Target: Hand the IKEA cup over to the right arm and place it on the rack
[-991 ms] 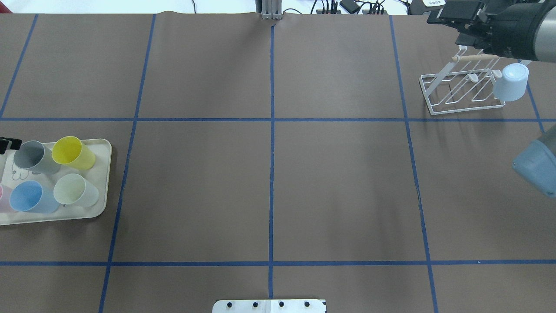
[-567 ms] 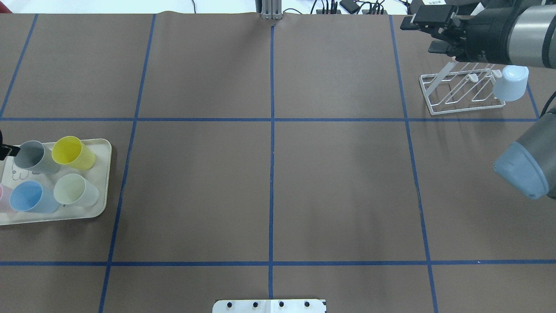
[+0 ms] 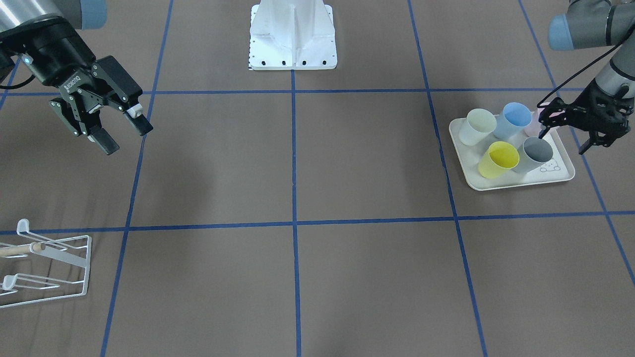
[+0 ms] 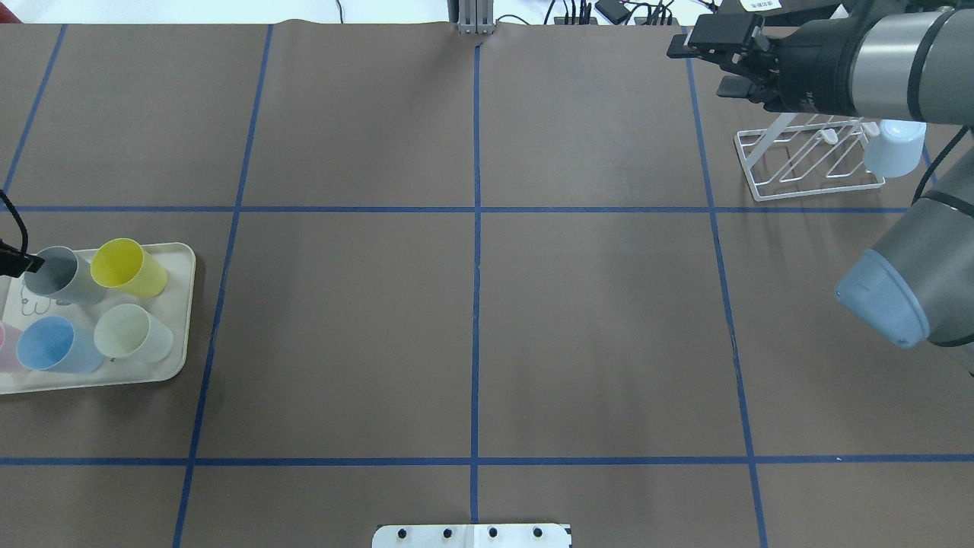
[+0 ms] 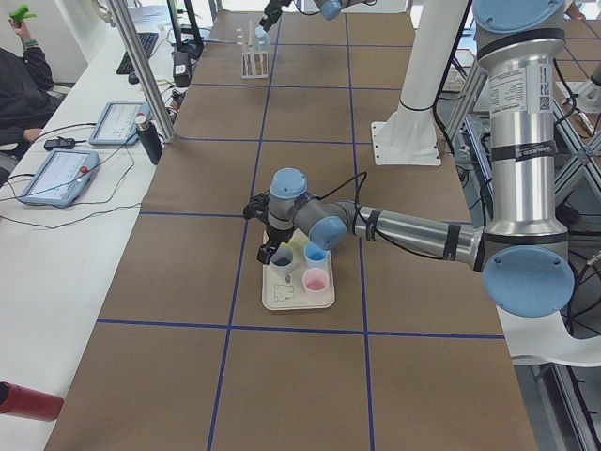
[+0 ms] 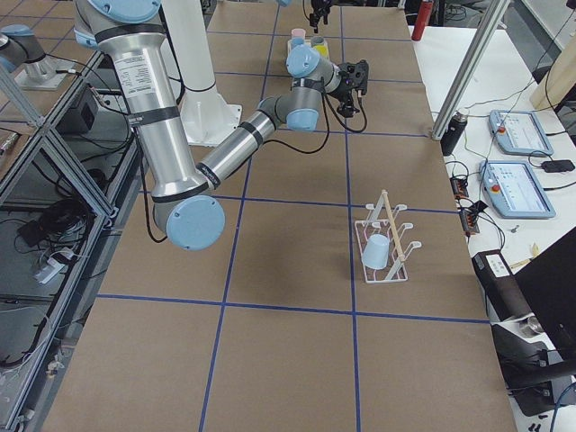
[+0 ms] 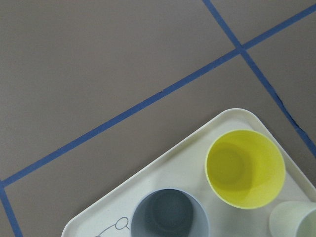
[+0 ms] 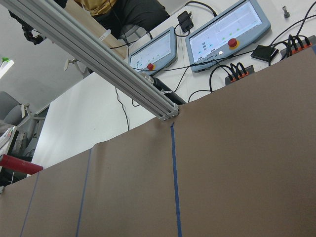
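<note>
Pale-blue cup [image 4: 890, 156] mouth-down, tilted on white wire rack [image 4: 818, 190]. Right gripper [image 3: 125, 138] spread, empty. Left gripper [image 3: 562, 142] spread beside grey cup [image 3: 536, 151].

The one legible marking is the brand name ROBOTIQ, in white letters on the black body of the right gripper [image 3: 125, 138], just above its fingers. A white label [image 5: 517, 92] with a square code sits on the left arm [image 5: 515, 178], on its upright tube; its print is too small to read.

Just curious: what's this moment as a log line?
left gripper open at grey cup | right gripper open, empty | rack holds pale-blue cup
</note>
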Action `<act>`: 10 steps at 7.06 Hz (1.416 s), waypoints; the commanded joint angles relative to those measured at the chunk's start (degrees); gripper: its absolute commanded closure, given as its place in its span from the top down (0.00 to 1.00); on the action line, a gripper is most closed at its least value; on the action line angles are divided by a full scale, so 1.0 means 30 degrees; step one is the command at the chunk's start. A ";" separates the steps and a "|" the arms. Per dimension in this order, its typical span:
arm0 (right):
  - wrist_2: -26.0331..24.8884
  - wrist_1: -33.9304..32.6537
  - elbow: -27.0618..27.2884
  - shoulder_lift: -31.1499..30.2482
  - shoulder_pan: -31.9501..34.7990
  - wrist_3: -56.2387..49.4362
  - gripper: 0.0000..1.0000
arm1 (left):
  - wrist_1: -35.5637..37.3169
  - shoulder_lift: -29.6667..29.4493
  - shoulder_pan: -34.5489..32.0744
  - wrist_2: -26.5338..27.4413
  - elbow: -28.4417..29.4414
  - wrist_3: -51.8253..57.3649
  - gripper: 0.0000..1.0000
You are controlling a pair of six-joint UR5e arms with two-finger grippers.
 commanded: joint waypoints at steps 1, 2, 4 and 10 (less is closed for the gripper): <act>-0.0014 -0.0005 -0.0228 0.0289 -0.0018 -0.0006 1.00 | -0.0798 -0.0791 -0.0002 0.0022 0.1719 0.0209 1.00; -0.0014 -0.0034 -0.0258 0.0405 -0.0018 -0.0006 1.00 | -0.1820 -0.0998 0.0027 0.0022 0.2599 0.0151 1.00; -0.0014 -0.0035 -0.0433 0.0612 0.0011 -0.0006 1.00 | -0.2270 -0.1293 0.0027 -0.0036 0.3048 0.0180 0.99; 0.0103 -0.0005 -0.0462 0.0611 0.0040 -0.0006 1.00 | -0.2212 -0.1205 0.0231 0.0022 0.3135 0.0093 0.94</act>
